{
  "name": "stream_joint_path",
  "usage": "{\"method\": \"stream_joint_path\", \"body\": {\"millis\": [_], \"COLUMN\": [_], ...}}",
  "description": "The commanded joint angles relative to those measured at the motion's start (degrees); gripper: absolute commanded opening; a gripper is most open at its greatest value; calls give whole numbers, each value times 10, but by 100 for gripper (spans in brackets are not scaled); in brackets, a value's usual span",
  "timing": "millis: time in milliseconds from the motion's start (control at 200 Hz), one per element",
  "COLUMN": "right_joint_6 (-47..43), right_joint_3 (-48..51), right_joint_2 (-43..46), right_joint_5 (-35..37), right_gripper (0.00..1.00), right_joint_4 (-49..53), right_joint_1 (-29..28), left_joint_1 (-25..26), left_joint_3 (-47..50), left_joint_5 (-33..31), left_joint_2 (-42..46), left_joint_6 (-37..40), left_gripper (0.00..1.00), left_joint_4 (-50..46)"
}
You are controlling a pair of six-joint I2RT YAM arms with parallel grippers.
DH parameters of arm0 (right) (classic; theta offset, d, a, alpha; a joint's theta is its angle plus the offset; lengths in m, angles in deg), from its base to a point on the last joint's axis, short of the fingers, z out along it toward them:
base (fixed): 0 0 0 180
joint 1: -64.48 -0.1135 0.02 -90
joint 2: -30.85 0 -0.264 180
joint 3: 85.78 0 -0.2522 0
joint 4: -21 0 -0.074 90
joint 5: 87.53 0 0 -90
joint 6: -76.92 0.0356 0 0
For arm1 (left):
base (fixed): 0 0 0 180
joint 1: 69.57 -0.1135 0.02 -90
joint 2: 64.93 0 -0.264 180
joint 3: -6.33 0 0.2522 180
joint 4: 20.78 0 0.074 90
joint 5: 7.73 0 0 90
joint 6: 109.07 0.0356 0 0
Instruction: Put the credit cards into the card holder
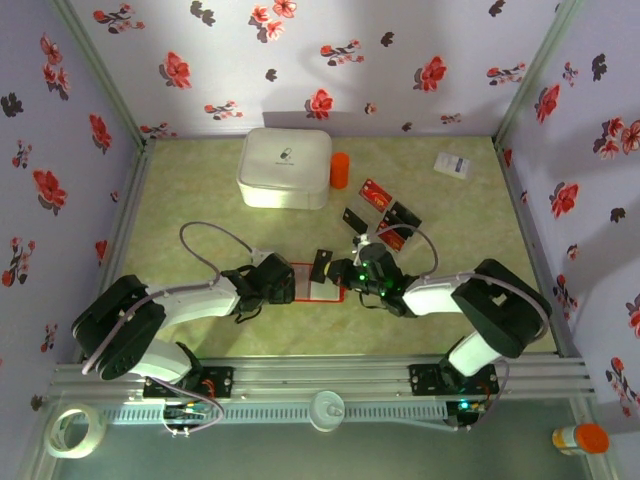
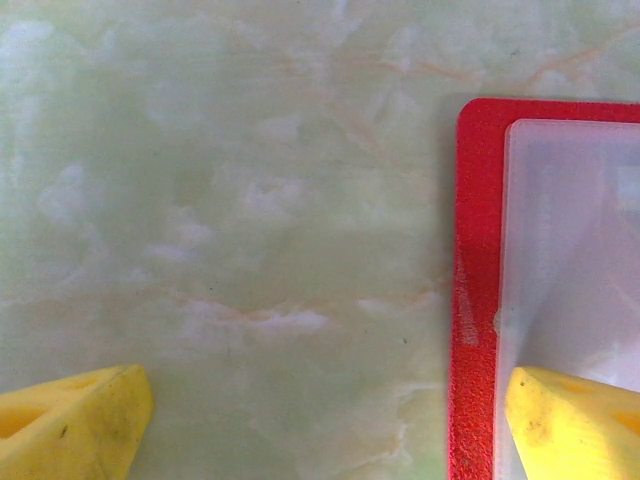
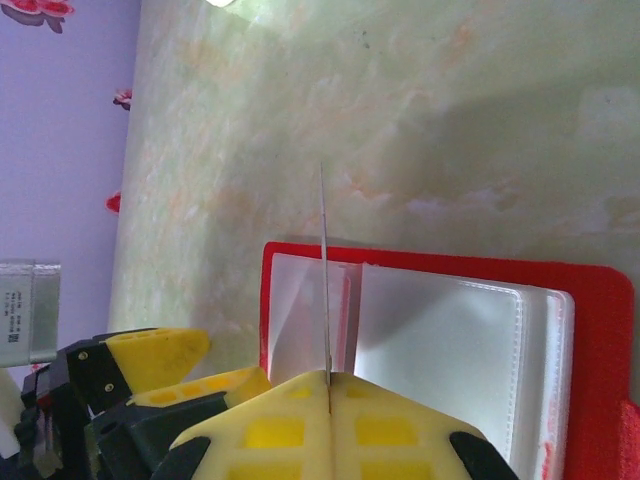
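My right gripper [image 3: 328,385] was clamped tight on one credit card [image 3: 324,270]. In the right wrist view the card was edge-on, a thin upright line rising from between my yellow fingers [image 3: 270,430]. It stood over the open card holder [image 3: 598,340], its lower edge at the clear sleeves near the left end. I could not tell whether it was inside a pocket. From the top view the held card looked black.

My left gripper [image 2: 320,430] was spread wide, gripping nothing. One finger [image 2: 75,430] was over the bare table [image 2: 250,200], the other over the holder's clear sleeve; I could not tell if it was touching.

The holder lay flat and open at the front middle of the table, between both grippers. The other credit cards [image 1: 375,192], red and black, lay loose beyond my right gripper, some touching. A white rounded box [image 1: 285,168] sat at the back with an orange cylinder [image 1: 340,170] just beside it. A small white box [image 1: 453,165] sat at back right.
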Motion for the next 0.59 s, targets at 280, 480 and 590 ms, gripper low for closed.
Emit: {"method": "stream_joint_path", "body": {"millis": [280, 480, 590], "right_joint_6": [18, 19, 20], "right_joint_3": [20, 37, 42], "right_joint_2": [-38, -28, -23], "right_joint_5": [16, 30, 34], "right_gripper": [0, 0, 0], "right_joint_4": [-64, -67, -65], "right_joint_1": [-10, -11, -11], "left_joint_1": [0, 1, 1], "left_joint_3": [31, 31, 32], "left_joint_5": [-14, -13, -13], "left_joint_2": [-4, -4, -4], "left_joint_6": [-19, -18, -18], "left_gripper": [92, 92, 92], "left_joint_4": [-82, -80, -80]}}
